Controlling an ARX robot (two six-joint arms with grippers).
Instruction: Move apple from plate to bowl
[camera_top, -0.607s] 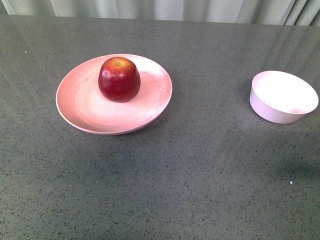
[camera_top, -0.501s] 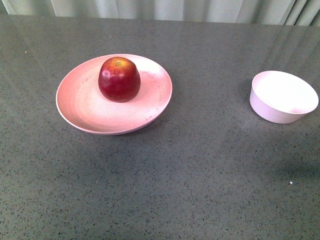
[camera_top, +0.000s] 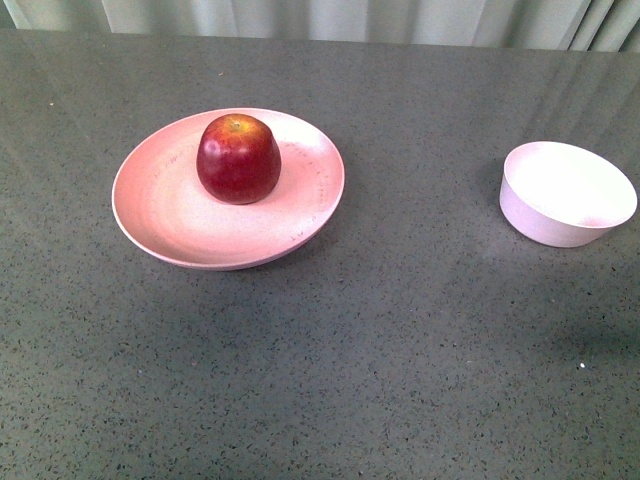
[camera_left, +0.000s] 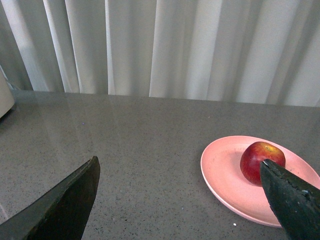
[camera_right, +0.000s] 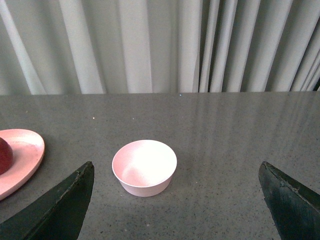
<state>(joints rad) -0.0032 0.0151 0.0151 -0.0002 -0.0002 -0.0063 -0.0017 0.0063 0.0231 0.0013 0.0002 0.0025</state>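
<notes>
A glossy dark-red apple (camera_top: 238, 158) with a yellow patch at its stem sits on the wide salmon-pink plate (camera_top: 165, 215) at the table's left. The small pale bowl (camera_top: 566, 193) stands empty at the right. Neither arm shows in the front view. In the left wrist view my left gripper (camera_left: 180, 172) is open above bare table, with the apple (camera_left: 257, 161) and plate (camera_left: 225, 170) beyond one fingertip. In the right wrist view my right gripper (camera_right: 176, 172) is open, the bowl (camera_right: 144, 167) ahead between its fingers and apart from them. The plate's edge (camera_right: 22, 155) and a sliver of apple (camera_right: 4, 156) show there too.
The dark grey speckled tabletop (camera_top: 400, 340) stretches between plate and bowl. Pale curtains (camera_left: 165, 45) hang behind the table's far edge. A pale object (camera_left: 5, 97) pokes in at the edge of the left wrist view.
</notes>
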